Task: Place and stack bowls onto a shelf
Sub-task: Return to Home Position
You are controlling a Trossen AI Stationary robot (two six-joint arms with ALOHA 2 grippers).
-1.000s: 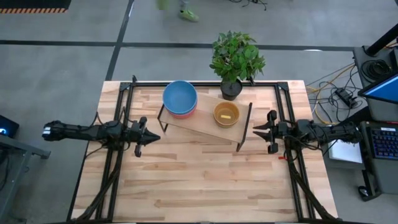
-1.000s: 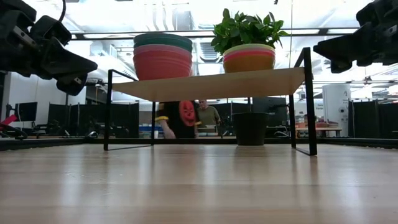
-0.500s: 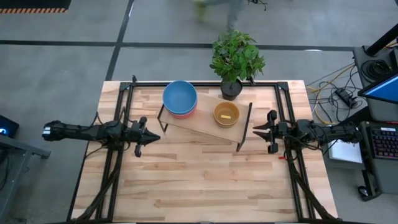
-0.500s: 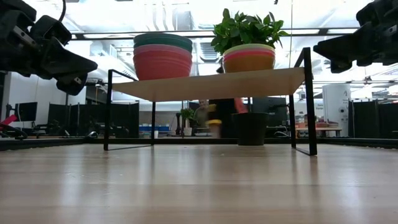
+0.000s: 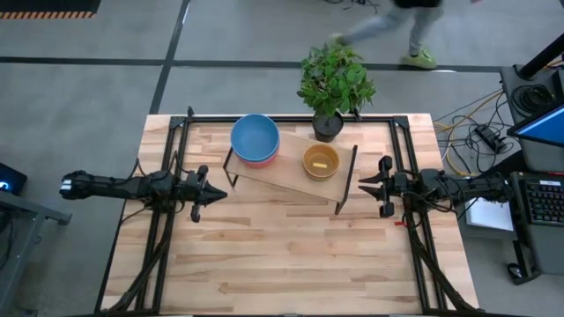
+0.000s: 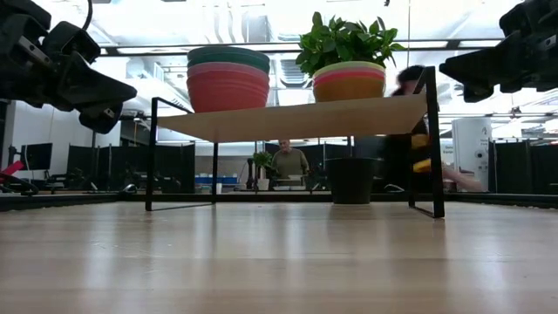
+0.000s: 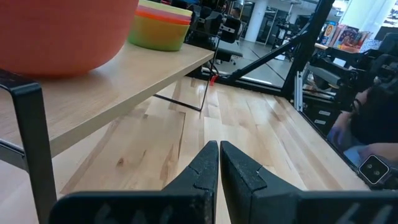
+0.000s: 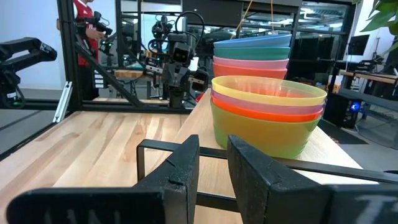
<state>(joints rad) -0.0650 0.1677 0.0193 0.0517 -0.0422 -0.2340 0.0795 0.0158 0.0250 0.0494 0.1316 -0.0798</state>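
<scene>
Both arms hang clear at the ends of the shelf (image 5: 278, 180), I'd say so nothing gets knocked. The left hand (image 5: 208, 192) is empty, fingers pressed together. The right hand (image 5: 374, 186) is empty too, with a narrow gap between its fingers. Between them stand two nested stacks, the blue-topped stack (image 5: 256, 139) nearer the left hand and the yellow-topped stack (image 5: 321, 161) nearer the right. The bowls are smooth plastic with tapered walls, so they seat snugly. The board is pale wood on thin black rod legs.
</scene>
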